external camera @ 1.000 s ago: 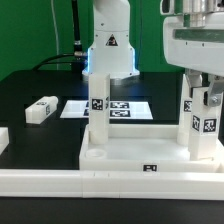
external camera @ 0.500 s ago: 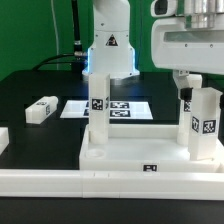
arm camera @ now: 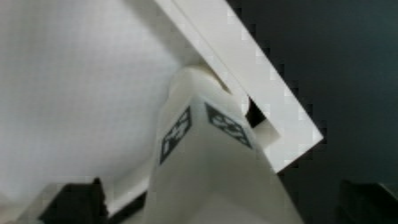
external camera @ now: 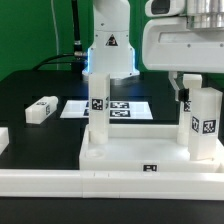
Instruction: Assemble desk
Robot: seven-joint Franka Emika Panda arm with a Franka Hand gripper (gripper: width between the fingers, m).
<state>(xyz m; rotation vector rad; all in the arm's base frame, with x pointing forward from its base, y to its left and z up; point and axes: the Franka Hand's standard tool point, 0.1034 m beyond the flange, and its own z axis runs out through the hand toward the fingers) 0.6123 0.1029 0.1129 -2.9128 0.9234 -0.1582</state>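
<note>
Standing fully open and empty, the pincer (external camera: pixel 198 84) straddles the top of the upright leg (external camera: pixel 204 125) in the corner of the tabletop (external camera: pixel 125 152) at the exterior view's right; any sideways drift on lifting could knock the leg loose.

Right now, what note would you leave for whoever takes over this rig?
Sides are the exterior view's.
Pincer: open, empty, above the right standing leg.
Tabletop: at the front, rim up. The left standing leg is upright in it too. The loose leg lies left of the marker board.
Done: three legs stood up.
Left: loose leg; tightness can't be judged.
</note>
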